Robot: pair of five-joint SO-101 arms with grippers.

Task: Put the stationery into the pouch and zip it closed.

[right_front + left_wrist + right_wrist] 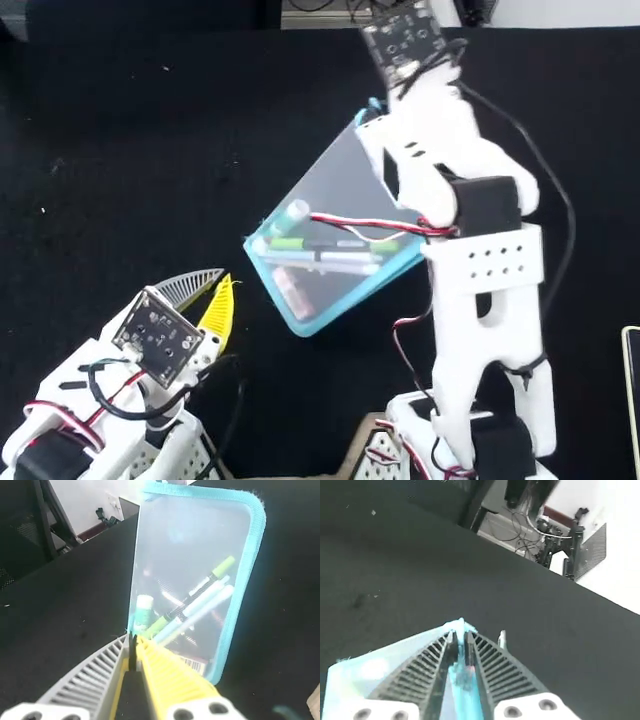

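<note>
A see-through pouch (335, 185) with a teal edge hangs tilted over the black table, its far corner raised. Inside it are several pens (325, 252) and a glue stick (291, 214). My right gripper (373, 120) is at that far corner, shut on the pouch's teal edge (460, 626), with a small silver tab (502, 638) beside the fingers. My left gripper (224, 278), one grey and one yellow finger, is shut and holds nothing, just off the pouch's near-left corner. In the left wrist view the left gripper's tips (133, 641) sit close to the pouch (192, 550), by the glue stick (144, 611) and pens (200, 602).
Black cloth (130, 150) covers the table, with open room to the left of the pouch. A flat dark device (632, 400) lies at the right edge. The right arm's white body (485, 300) stands over the pouch's right side.
</note>
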